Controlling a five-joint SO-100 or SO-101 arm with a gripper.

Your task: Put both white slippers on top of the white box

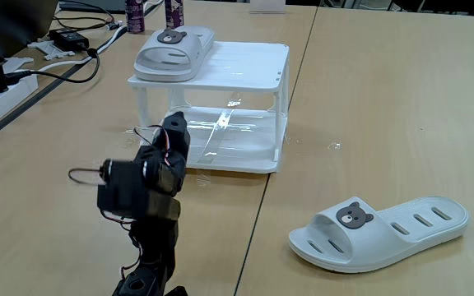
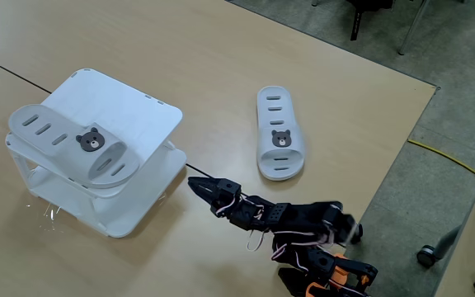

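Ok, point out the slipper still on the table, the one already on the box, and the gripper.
Slipper on the table [image 2: 279, 142]: a fixed view, on its bear face.
Slipper on the box [image 1: 171, 51]: a fixed view, on its strap.
Gripper [image 2: 198, 187]: a fixed view, at the fingertips.

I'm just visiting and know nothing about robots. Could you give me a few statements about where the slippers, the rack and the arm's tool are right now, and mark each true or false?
1. One white slipper lies on top of the white box. True.
2. The other slipper sits on the box's lower shelf. False: it lies on the wooden table, apart from the box.
3. The tool is gripping a slipper. False: it holds nothing and its tips look closed, pointing toward the box.
4. Each slipper shows a bear face. True.
5. In a fixed view, cables and a power adapter lie on the table behind the box. True.
6. The slipper on the table is upside down. False: it lies sole down, with its bear face up.
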